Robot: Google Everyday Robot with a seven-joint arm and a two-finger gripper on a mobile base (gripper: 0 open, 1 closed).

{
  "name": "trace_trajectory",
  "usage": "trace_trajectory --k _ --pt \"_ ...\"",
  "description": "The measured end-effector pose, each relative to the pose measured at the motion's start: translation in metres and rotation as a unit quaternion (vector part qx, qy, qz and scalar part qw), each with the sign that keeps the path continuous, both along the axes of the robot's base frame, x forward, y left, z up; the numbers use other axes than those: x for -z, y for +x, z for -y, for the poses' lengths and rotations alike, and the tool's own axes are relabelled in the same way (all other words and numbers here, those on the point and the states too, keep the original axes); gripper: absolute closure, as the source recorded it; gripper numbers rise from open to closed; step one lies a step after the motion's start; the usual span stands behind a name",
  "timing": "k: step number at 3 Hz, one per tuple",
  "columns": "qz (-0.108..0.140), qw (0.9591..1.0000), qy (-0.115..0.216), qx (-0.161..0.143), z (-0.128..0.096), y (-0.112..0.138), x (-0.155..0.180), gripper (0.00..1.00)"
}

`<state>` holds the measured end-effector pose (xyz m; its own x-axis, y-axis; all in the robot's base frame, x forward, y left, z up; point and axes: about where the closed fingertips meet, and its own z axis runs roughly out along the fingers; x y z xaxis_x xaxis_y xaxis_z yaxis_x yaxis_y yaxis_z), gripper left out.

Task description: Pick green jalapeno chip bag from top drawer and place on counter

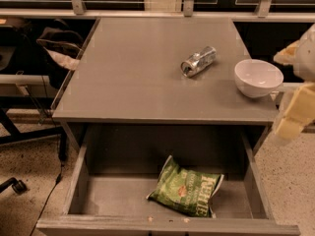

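Observation:
The green jalapeno chip bag (187, 191) lies flat in the open top drawer (162, 225), right of the middle and near the front edge, with its white lettering facing up. The counter (133, 77) is the grey top above the drawer. My gripper (295, 113) is at the right edge of the view, beside the counter's front right corner. It is well above and to the right of the bag and touches nothing. Part of it is cut off by the frame.
A crushed silver can (198, 61) lies on its side on the counter, right of the middle. A white bowl (258, 76) stands at the counter's right edge, close to my gripper. A chair base and cables (29, 146) are on the floor at the left.

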<state>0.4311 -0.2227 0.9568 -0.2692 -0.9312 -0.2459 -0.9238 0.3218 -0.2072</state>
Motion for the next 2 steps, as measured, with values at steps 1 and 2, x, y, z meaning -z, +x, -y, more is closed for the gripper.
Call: trace_trajectory --k 1,2 --pt "-0.025 0.9981 0.047 0.03 0.007 -0.014 0.036 0.0" --pt "-0.044 0.9919 0.113 0.037 0.012 -0.029 0.074 0.0"
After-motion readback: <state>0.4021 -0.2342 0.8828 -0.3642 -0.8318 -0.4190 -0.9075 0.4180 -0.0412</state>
